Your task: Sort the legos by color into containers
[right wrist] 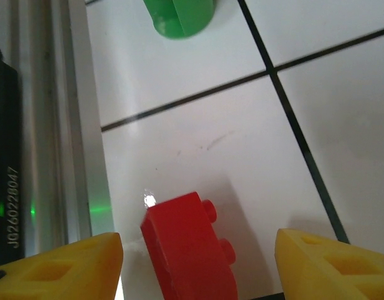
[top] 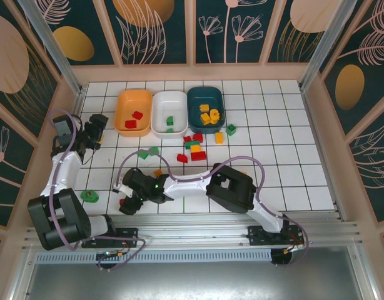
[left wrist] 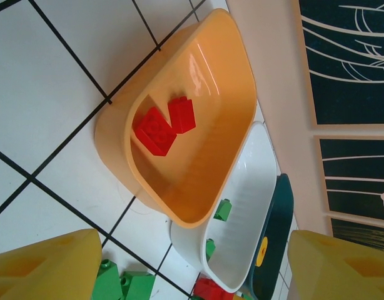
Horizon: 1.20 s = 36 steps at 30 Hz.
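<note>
Red brick (right wrist: 189, 253) loose inside open right pincer (right wrist: 195, 265); green brick (right wrist: 179, 15) beyond; left pincer (left wrist: 192, 265) open, empty, near orange tray (left wrist: 232, 125).

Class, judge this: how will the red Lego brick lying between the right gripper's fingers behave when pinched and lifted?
The red Lego brick is probably rigid: crisp moulded edges. Its glossy faces may slip against the fingers. Flat-sided on the table, it should slide, not roll.
</note>
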{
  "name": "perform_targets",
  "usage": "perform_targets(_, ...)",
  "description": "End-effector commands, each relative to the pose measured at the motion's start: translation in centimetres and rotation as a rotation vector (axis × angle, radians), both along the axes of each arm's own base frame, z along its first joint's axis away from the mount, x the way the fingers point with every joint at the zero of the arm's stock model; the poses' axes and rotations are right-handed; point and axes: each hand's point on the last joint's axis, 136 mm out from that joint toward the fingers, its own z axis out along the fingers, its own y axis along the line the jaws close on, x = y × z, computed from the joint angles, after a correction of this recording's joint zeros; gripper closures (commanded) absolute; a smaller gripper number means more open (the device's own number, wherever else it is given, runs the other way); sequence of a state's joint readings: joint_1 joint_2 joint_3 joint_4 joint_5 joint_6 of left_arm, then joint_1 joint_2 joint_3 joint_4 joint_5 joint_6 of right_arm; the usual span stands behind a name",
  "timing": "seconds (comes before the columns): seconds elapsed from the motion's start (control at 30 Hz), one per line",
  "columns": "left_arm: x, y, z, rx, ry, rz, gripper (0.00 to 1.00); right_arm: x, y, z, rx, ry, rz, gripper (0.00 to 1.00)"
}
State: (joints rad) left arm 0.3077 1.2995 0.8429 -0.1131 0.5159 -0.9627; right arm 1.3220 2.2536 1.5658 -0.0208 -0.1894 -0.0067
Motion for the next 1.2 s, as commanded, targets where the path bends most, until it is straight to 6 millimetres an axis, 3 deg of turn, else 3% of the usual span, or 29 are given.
perform_targets(0.0, -0.1, -0.1, 0.6, -0.001, -0.031, -0.008, 0.22, 0.3, 0.5, -0.2, -0.008, -0.021, 0.013, 0.37)
perform_targets(0.13, -0.1, -0.1, 0.4, 0.004, -0.027, -0.009, 0.21, -0.1, 0.6, -0.8, -0.014, -0.005, 0.027, 0.47)
perform_targets(0.23, -0.1, -0.1, 0.1, -0.002, -0.021, -0.007, 0.21, 0.0, 0.4, -0.9, -0.02, -0.008, 0.021, 0.6)
perform_targets(0.3, 0.0, 0.0, 0.1, 0.002, -0.021, -0.007, 0.21, 0.3, 0.2, -0.2, -0.001, -0.017, 0.01, 0.71)
perform_targets(0.43, -0.1, 0.0, -0.1, 0.001, -0.015, -0.003, 0.21, 1.6, -0.1, 1.8, 0.041, -0.046, -0.029, 0.8)
perform_targets(0.53, -0.1, 0.2, 0.0, 0.014, -0.014, 0.001, 0.21, 3.4, -0.8, 5.0, 0.113, -0.046, -0.076, 0.83)
perform_targets(0.67, -0.5, 1.0, 0.0, 0.047, -0.009, 0.037, 0.2, 8.3, -3.6, 9.2, 0.185, -0.093, -0.204, 0.84)
perform_targets(0.9, -3.0, 1.8, -1.5, 0.105, 0.041, 0.107, 0.18, 20.4, -12.8, 15.3, 0.253, -0.166, -0.526, 0.83)
perform_targets(1.0, -4.9, 2.1, -3.3, 0.1, 0.106, 0.162, 0.16, 23.2, -13.0, 16.0, 0.255, -0.184, -0.56, 0.82)
perform_targets(1.17, -7.8, 2.0, -5.6, 0.07, 0.202, 0.232, 0.1, 27.2, -9.6, 14.9, 0.231, -0.209, -0.563, 0.82)
